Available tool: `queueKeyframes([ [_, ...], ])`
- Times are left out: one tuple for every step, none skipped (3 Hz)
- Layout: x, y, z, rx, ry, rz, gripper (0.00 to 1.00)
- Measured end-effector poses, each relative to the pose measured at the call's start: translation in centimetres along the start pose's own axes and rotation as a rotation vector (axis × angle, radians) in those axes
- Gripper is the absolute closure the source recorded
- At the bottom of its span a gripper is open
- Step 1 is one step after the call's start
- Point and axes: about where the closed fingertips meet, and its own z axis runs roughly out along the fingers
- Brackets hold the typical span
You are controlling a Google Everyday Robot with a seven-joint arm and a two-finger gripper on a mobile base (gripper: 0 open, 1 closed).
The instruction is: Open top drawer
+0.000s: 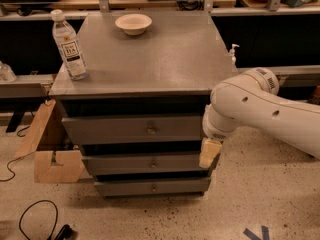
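A grey cabinet has three drawer fronts. The top drawer [125, 129] is the widest and tallest, with a small brass knob [150, 130] at its centre, and its front sits flush and closed. My white arm comes in from the right. The gripper [209, 153], with tan fingers, hangs in front of the cabinet's right edge, level with the gap between the top and middle drawers, well to the right of the knob. It holds nothing that I can see.
On the cabinet top [150, 59] stand a water bottle [69, 45] at the left edge and a white bowl [133, 23] at the back. A cardboard piece [50, 154] leans at the cabinet's left. A black cable [35, 219] lies on the floor.
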Motion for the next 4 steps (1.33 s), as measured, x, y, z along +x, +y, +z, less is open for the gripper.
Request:
queueKeyframes([
  [0.5,-1.0,1.8,-0.010,0.056,-0.033,0.00],
  [0.6,-2.4,3.0,-0.017,0.097,-0.065,0.00],
  [0.1,-3.6,3.9,-0.017,0.124,-0.090,0.00],
  [-0.7,-4.4,4.7,-0.015,0.128,-0.101,0.00],
])
